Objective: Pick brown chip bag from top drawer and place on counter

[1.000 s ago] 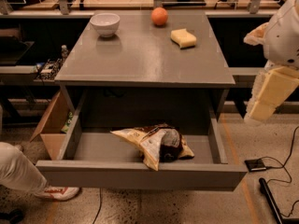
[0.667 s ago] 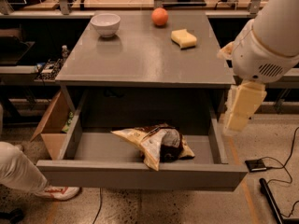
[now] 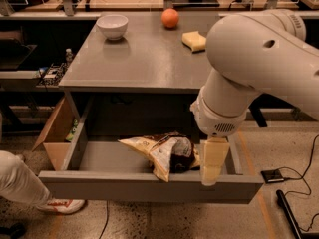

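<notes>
Inspecting the grey metal table, we find the top drawer standing open beneath the counter, its flat front panel nearest the camera. The brown chip bag lies inside the drawer, on the drawer floor toward the right of centre. It is crumpled, with its tan end pointing left and its dark brown part to the right.

We note the white robot arm entering from the upper right and reaching down in front of the table's right side. The gripper hangs at the arm's lower end, pointing downward into the right part of the drawer, just beside the right end of the bag and overlapping it from this angle. The gripper is fully open, but we cannot tell whether it touches the bag. The bag rests on the drawer floor and is not lifted.

On the counter we record a white bowl at the far left, an orange at the far edge, and a yellow sponge to its right, partly behind the arm.

A cardboard box sits on the floor left of the drawer. A person's leg and shoe show at the lower left.
</notes>
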Available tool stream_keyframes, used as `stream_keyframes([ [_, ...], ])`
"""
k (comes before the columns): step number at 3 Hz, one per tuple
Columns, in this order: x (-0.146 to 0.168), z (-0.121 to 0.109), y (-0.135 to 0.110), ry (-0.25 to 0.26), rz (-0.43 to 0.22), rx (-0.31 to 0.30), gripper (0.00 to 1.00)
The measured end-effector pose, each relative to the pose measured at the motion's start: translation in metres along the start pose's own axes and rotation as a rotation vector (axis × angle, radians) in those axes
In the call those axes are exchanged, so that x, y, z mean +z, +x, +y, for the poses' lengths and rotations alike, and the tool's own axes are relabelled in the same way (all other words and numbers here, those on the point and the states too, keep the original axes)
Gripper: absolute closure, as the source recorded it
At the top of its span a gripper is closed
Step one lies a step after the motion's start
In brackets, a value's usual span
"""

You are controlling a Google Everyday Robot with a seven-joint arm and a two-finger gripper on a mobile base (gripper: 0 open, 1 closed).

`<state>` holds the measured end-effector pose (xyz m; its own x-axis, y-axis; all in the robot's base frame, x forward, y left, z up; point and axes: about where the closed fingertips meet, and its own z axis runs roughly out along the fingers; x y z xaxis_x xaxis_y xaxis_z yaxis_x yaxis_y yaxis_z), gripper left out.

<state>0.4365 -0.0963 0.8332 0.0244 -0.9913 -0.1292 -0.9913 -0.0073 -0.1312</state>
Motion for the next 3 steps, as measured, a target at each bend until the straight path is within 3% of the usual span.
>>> stream_keyframes([
  [1,0.000,0.000,0.000,0.000,0.000,0.000,0.00],
  [3,0.046,-0.021,-0.031,-0.012,-0.026,-0.127,0.00],
])
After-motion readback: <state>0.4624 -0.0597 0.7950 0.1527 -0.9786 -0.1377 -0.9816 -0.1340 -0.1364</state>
